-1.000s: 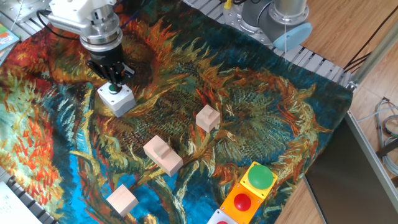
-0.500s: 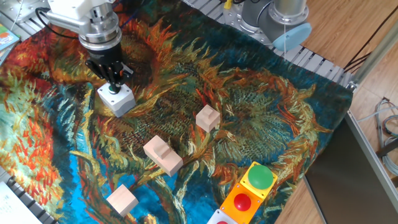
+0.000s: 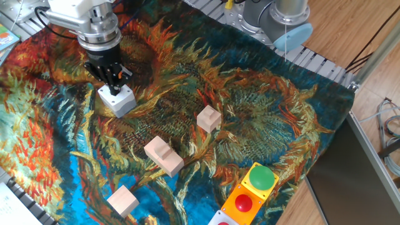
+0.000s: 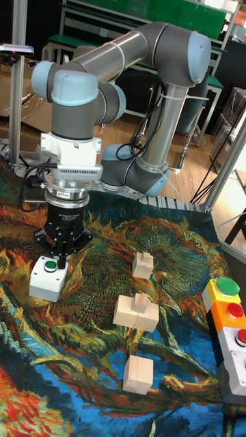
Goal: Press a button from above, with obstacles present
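Note:
The button (image 4: 49, 265), small, round and green, tops a light grey box (image 3: 120, 102) at the far left of the cloth. My gripper (image 3: 114, 89) hangs directly over that box with its black fingers drawn together into one tip, shut on nothing. In the fixed view the tip hides the button. In the tall fixed view my gripper (image 4: 62, 259) stands at the button's right edge, just above the box top. The obstacles are three pale wooden blocks: a small one (image 3: 209, 118), a stepped one (image 3: 164, 155) and a near one (image 3: 122, 200), all to the right of the box and nearer the front.
A yellow box with a larger green button (image 3: 261, 178) and an orange box with a red button (image 3: 243, 203) sit at the cloth's front right. The arm's base (image 3: 281, 19) stands behind the table. The painted cloth (image 3: 281, 125) ends at the right, beside a wooden surface.
The gripper has shifted very slightly sideways over the grey box. The green button showed below the fingertips a second ago; the tip now covers it in the fixed view.

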`<action>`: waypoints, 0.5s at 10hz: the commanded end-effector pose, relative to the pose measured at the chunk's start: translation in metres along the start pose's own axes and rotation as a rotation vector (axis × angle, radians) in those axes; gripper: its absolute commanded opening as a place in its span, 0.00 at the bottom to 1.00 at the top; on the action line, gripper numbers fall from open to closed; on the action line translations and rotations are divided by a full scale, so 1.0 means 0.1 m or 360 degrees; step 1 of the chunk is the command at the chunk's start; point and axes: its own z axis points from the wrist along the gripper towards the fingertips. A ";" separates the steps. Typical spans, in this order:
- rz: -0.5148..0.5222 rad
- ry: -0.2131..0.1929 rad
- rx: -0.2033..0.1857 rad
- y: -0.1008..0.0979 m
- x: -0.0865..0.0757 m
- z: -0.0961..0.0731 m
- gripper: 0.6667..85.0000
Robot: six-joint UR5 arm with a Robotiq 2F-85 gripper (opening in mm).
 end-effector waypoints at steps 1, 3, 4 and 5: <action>-0.0016 -0.0013 0.0009 -0.10 0.03 0.03 0.01; -0.0021 -0.0028 -0.0004 -0.09 0.03 0.04 0.01; -0.0024 -0.0034 0.0001 -0.11 0.05 0.04 0.01; -0.0024 -0.0036 0.0002 -0.12 0.07 0.05 0.01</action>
